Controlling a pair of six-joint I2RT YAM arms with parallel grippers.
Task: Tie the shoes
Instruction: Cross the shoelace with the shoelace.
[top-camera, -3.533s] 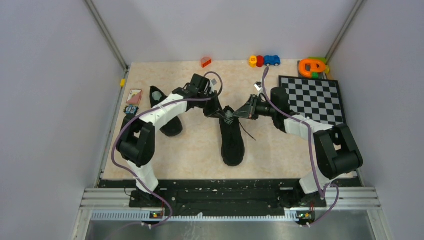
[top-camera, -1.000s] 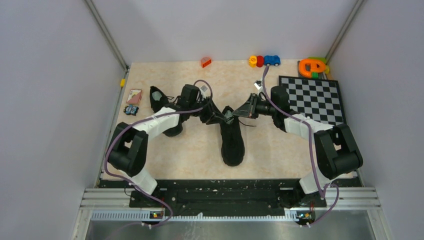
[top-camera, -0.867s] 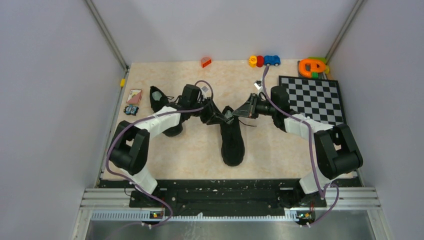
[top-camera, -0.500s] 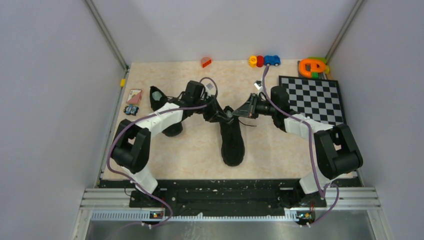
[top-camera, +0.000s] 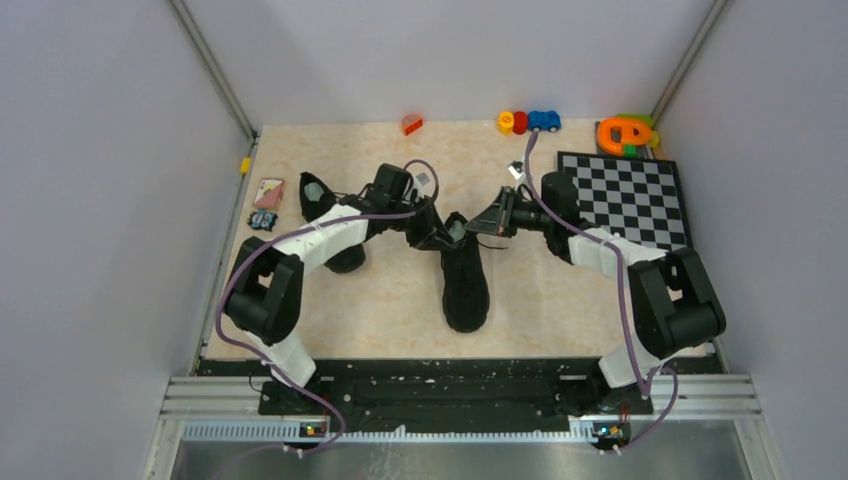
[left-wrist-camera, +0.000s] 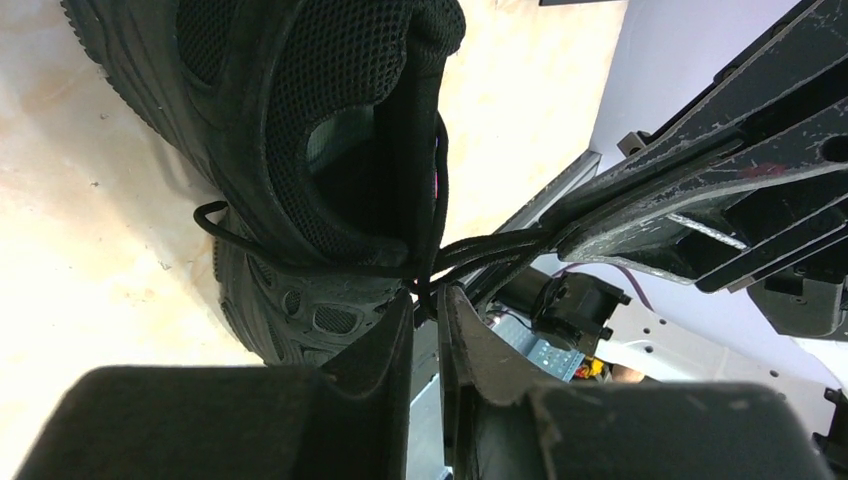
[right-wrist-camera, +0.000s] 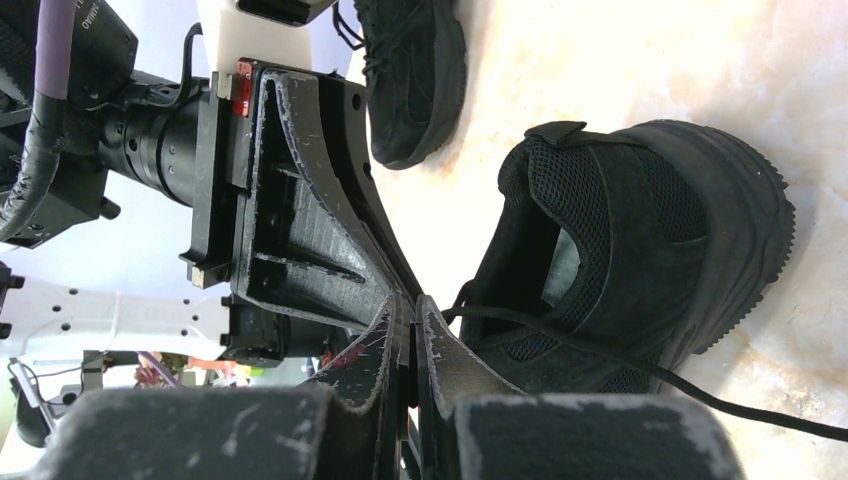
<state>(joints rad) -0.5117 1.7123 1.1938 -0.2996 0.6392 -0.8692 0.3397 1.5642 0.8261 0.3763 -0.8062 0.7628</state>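
One black shoe (top-camera: 465, 280) lies mid-table, toe toward me. The other shoe (top-camera: 335, 235) lies to its left, partly under my left arm. My left gripper (top-camera: 440, 232) and right gripper (top-camera: 482, 224) meet over the middle shoe's heel opening. In the left wrist view my gripper (left-wrist-camera: 428, 296) is slightly open around a thin black lace (left-wrist-camera: 480, 248) beside the shoe (left-wrist-camera: 320, 150). In the right wrist view my gripper (right-wrist-camera: 413, 306) is shut on a lace (right-wrist-camera: 760, 408) that trails over the shoe (right-wrist-camera: 640, 260) onto the table. The second shoe (right-wrist-camera: 415, 70) shows behind.
A checkerboard (top-camera: 625, 198) lies at the back right. An orange toy (top-camera: 625, 133), toy cars (top-camera: 528, 121) and a red block (top-camera: 411, 124) line the back edge. A card (top-camera: 268, 192) and a small object (top-camera: 263, 220) sit at the left edge.
My left wrist dipped low toward the shoe, then rose slightly and shifted back. The loose lace right of the shoe has been drawn in. The right arm has barely moved.
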